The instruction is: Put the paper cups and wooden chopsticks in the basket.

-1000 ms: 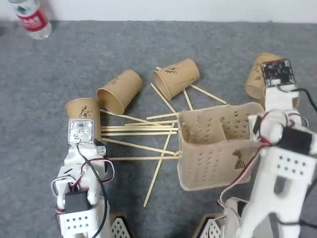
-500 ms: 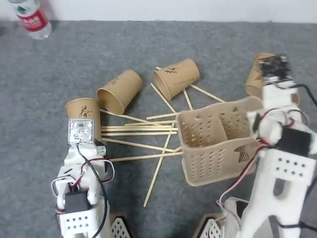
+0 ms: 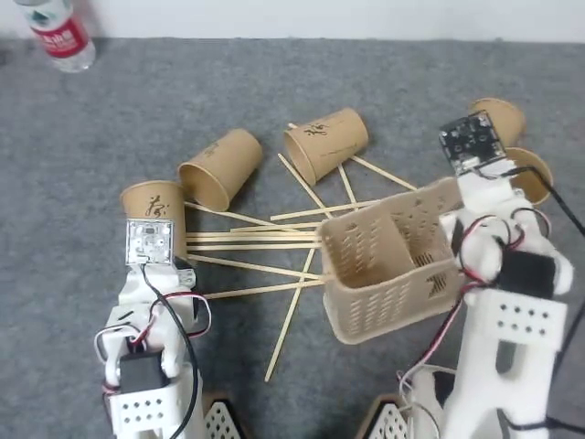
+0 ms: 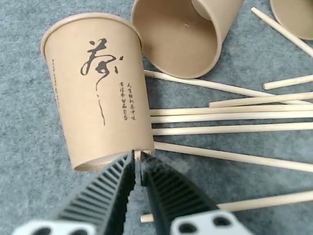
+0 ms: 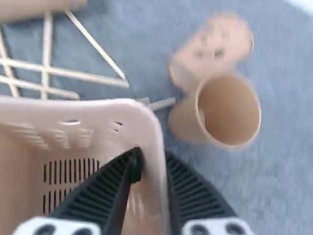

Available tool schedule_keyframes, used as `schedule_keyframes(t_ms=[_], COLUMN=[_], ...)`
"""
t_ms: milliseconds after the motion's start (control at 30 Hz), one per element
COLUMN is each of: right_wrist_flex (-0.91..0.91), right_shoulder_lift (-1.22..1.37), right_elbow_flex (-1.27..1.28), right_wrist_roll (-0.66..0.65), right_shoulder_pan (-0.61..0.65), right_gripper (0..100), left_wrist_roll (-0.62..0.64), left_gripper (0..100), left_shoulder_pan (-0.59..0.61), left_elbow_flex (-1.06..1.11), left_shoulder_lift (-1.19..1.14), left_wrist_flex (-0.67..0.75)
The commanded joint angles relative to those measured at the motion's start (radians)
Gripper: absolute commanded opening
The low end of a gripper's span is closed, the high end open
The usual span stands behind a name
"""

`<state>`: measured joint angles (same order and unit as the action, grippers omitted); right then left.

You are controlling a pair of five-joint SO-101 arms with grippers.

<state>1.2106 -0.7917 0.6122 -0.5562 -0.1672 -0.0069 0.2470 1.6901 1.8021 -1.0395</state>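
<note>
The beige perforated basket [image 3: 384,302] hangs tilted right of centre, its rim wall [image 5: 146,122] between the fingers of my right gripper [image 5: 149,159], which is opening. Several wooden chopsticks [image 3: 256,240] lie scattered on the grey carpet left of the basket. Three paper cups sit left and centre: one [image 3: 151,199] just ahead of the left arm, one [image 3: 222,167] on its side, one [image 3: 327,142] farther back. Two more cups [image 3: 527,174] [image 5: 227,110] lie right of the basket. My left gripper [image 4: 138,155] is shut, its tips at the base rim of the nearest cup [image 4: 98,88].
A plastic bottle [image 3: 57,32] with a red label lies at the far left corner by the white wall. Bare grey carpet stretches along the back and left side. Both arm bases stand at the near edge.
My right arm swung left with the basket, which tilted and turned, and the two cups at the right came into fuller view. The left arm stayed still.
</note>
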Motion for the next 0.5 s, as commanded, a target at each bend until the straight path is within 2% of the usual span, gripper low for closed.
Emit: schedule_keyframes(t_ms=[0, 67, 267, 467], right_wrist_flex=[0.01, 0.027, 0.065, 0.101], right_shoulder_lift=[-0.024, -0.045, -0.242, -0.403], right_elbow_flex=[-0.002, -0.005, -0.006, -0.008], right_wrist_roll=[-0.02, -0.025, -0.072, -0.068], right_shoulder_pan=[-0.077, -0.093, -0.093, -0.097], right_gripper=[25.6, 28.0, 21.1, 21.0], left_wrist_roll=[-0.008, -0.008, -0.008, -0.008], left_gripper=[1, 1, 1, 1], left_shoulder_pan=[0.005, 0.003, 0.002, 0.0], left_elbow_flex=[-0.008, -0.008, -0.008, -0.008], left_shoulder_lift=[0.018, 0.018, 0.018, 0.018], left_wrist_flex=[0.015, 0.015, 0.015, 0.015])
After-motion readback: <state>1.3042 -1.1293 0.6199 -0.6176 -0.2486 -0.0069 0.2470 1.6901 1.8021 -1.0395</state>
